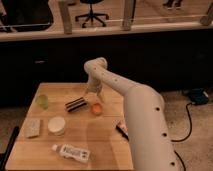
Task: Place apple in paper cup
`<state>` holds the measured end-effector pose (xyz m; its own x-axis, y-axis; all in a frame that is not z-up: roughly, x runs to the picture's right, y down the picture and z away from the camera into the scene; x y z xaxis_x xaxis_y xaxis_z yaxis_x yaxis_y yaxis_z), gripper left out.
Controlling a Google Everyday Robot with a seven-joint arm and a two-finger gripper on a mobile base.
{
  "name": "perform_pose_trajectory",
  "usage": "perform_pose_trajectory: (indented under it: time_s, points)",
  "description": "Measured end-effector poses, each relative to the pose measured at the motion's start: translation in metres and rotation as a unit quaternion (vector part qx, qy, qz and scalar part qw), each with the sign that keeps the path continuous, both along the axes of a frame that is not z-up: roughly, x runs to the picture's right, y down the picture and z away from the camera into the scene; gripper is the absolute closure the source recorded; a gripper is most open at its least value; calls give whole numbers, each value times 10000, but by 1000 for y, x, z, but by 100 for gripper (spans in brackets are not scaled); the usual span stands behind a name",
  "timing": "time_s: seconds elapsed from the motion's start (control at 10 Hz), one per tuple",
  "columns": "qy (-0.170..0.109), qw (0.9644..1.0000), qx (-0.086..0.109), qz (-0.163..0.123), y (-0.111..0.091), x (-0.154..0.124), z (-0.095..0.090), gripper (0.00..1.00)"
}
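Observation:
The apple [96, 108], small, round and orange-red, lies on the wooden table [100, 142] near its middle. My gripper [95, 98] hangs just above and behind the apple, its fingers open and pointing down on either side of it, holding nothing. A white paper cup [56, 125], seen from above, stands at the left front, well left of the apple. A small green cup [42, 101] stands at the far left.
A dark striped bar [76, 104] lies just left of the apple. A pale packet [33, 127] lies by the left edge and a white bottle [72, 151] on its side at the front. A small dark object [121, 129] sits beside my arm.

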<state>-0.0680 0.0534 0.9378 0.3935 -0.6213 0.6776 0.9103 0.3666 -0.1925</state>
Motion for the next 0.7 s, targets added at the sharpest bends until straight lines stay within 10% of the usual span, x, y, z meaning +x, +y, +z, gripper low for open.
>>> perform_pose_trajectory:
  time_s: [0.7]
  points:
    - [90,9998,-175,46,26,9,-12,20]
